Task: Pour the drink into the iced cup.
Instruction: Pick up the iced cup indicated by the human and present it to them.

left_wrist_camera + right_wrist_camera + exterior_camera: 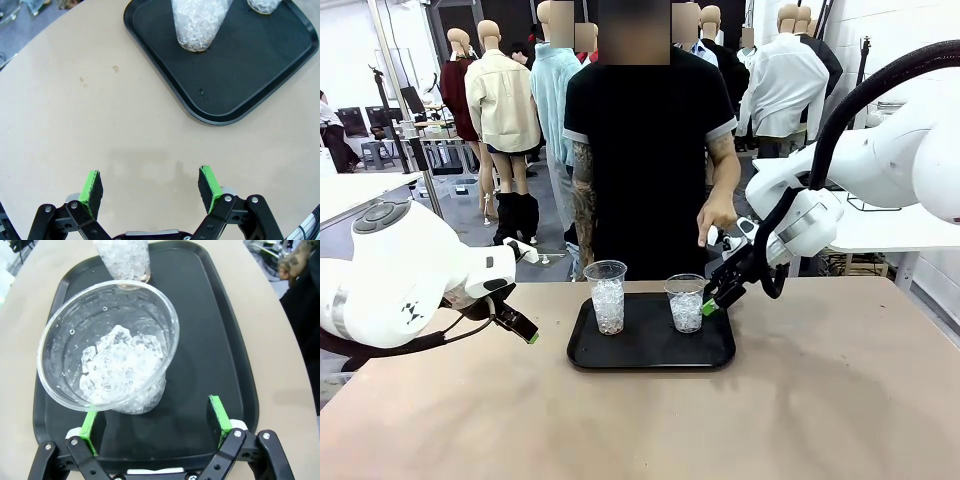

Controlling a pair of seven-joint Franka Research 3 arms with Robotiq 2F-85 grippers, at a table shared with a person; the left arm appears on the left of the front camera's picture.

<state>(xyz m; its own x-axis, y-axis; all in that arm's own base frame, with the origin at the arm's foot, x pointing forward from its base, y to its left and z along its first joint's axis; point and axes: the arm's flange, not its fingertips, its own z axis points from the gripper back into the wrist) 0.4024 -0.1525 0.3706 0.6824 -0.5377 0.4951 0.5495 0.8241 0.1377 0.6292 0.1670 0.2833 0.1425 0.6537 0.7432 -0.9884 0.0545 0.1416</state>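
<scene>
Two clear plastic cups holding ice stand on a black tray (650,358): a left iced cup (608,298) and a right iced cup (686,303). My right gripper (712,301) is low at the right cup's right side. In the right wrist view that cup (115,347) rises just ahead of the open right gripper (154,419), its base nearer one green pad (89,424). My left gripper (525,330) hovers open over bare table left of the tray, the left gripper (150,187) holding nothing. The drink is out of view.
A person stands at the far edge behind the tray, one hand (715,222) hanging just above the right arm's wrist. The tray's corner (220,112) lies ahead of the left gripper. Tan table (840,400) spreads wide to the front and right.
</scene>
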